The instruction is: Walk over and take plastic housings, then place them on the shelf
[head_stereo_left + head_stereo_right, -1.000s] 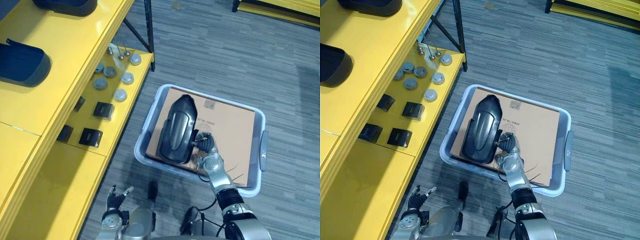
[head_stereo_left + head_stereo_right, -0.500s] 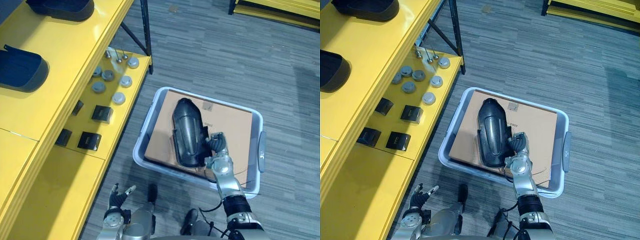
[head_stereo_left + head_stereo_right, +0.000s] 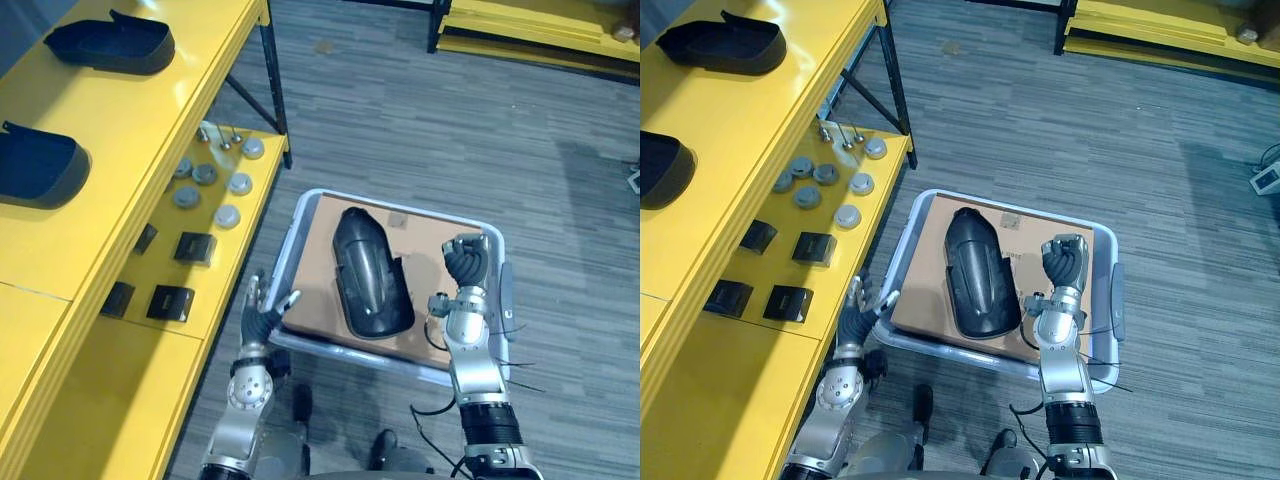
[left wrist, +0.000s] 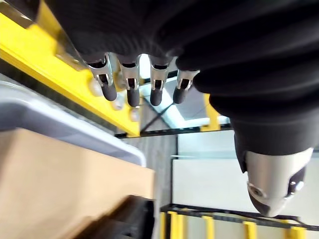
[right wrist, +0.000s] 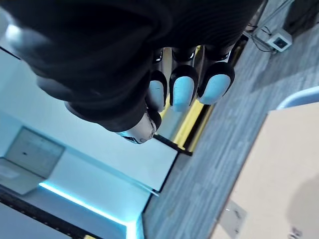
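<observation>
Housing, black elongated plastic shell (image 3: 372,275), looks light, rigid, slippery; grip along side edges. Right hand (image 3: 466,262) curled empty beside; left hand (image 3: 262,318) spread.

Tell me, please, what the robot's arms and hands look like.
The left arm and right arm are silver-grey, in rounded jointed segments. The left hand and right hand have silver fingers with dark tips, and a dark ribbed cover wraps each hand's back and wrist.
</observation>
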Available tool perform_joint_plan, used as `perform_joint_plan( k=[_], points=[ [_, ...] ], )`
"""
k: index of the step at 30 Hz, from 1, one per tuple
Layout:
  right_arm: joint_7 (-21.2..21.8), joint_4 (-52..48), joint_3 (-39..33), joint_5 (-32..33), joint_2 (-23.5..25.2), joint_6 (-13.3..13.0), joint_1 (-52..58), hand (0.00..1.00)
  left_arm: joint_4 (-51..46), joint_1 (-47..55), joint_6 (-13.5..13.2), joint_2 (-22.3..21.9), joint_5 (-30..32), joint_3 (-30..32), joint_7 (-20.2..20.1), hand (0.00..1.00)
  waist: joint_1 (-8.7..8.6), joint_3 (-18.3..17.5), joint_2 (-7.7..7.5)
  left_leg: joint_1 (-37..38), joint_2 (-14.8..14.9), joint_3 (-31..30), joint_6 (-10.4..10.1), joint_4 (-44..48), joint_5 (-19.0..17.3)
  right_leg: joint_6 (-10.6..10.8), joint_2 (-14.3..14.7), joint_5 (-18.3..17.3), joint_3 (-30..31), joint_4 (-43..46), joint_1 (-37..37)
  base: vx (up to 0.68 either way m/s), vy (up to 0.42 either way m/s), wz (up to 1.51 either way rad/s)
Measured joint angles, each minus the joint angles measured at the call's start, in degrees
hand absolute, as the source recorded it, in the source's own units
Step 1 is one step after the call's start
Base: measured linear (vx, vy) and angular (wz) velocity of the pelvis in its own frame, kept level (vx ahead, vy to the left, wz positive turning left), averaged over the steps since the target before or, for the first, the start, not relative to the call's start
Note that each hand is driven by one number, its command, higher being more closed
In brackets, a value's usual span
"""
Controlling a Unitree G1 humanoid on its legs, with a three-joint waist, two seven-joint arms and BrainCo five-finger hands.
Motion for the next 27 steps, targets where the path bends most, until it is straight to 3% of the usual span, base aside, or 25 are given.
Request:
perform_joint_plan(
  k=[8,17,27],
  points=[
    [2.5,0.0,2.8,0.0,0.0,0.0,1.0,0.00,1.1,1.1,0.2,-0.1,0.6,0.1,0.7,0.00,0.00,-1.0,-0.05,0.8,0.3,0.5,0.0,-0.2,0.0,0.0,0.3,0.0,1.2,0.0,-0.2,-0.04,-0.008,-0.06],
    [4.7,5.9,3.0,-0.2,-1.8,0.2,2.7,0.00,13.7,4.5,1.8,0.0,0.6,0.5,-0.1,0.00,0.13,-3.8,-1.32,-0.5,0.4,0.5,0.0,-0.3,0.0,0.0,0.4,0.0,1.4,-0.1,-1.0,0.01,-0.004,0.00],
    [4.6,14.7,1.8,-5.8,-2.3,2.0,1.9,0.00,24.6,5.6,2.9,1.2,0.8,4.4,-1.7,0.00,0.23,-3.8,-1.29,-1.2,0.5,-0.1,-0.2,-0.3,0.2,0.0,0.8,0.0,0.7,-1.0,-1.0,0.01,-0.013,0.04]
  ],
)
